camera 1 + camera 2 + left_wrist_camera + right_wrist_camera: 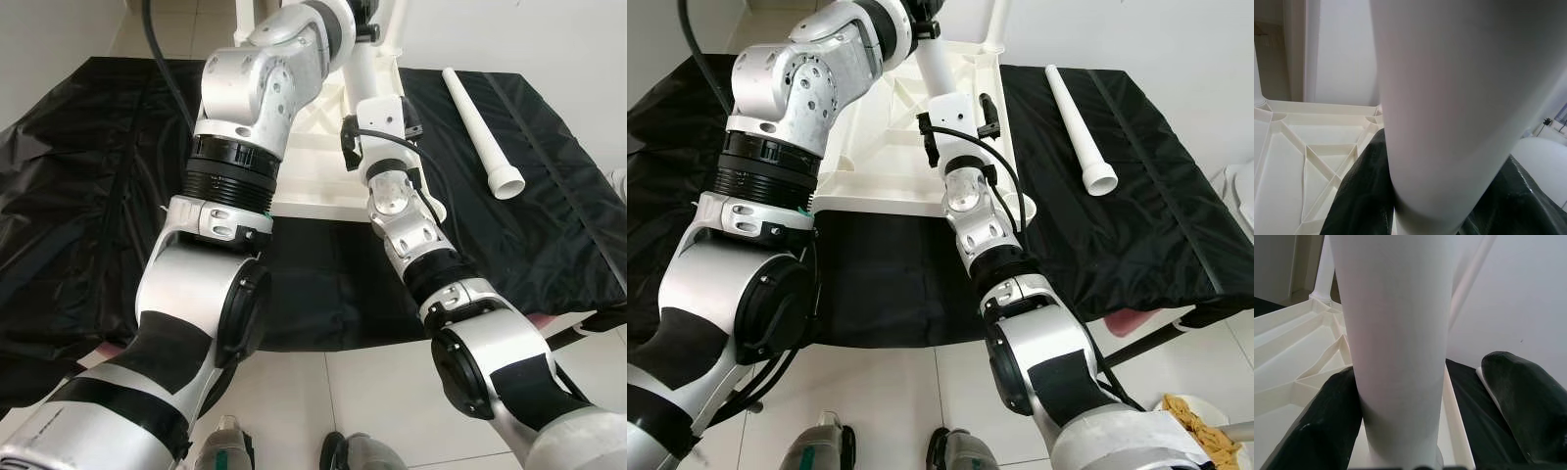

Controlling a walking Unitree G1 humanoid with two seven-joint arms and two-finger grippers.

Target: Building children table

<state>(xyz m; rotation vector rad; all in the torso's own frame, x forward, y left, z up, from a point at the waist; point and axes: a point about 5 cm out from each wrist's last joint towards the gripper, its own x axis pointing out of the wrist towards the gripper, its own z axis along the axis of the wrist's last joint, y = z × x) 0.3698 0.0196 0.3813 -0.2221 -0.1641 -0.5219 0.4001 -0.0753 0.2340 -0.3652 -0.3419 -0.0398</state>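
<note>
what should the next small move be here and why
Probably press the held table leg down into its socket on the upturned tabletop. Both end effectors flank it; another leg lies unused on the black sheet.

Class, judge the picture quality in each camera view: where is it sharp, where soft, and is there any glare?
Left eye view: even light, sharp, glossy sheen on the black sheet. Left wrist view: the white table leg is very close and blurred; the tabletop underside is clearer. Right wrist view: leg and black fingers slightly soft, no glare.
</note>
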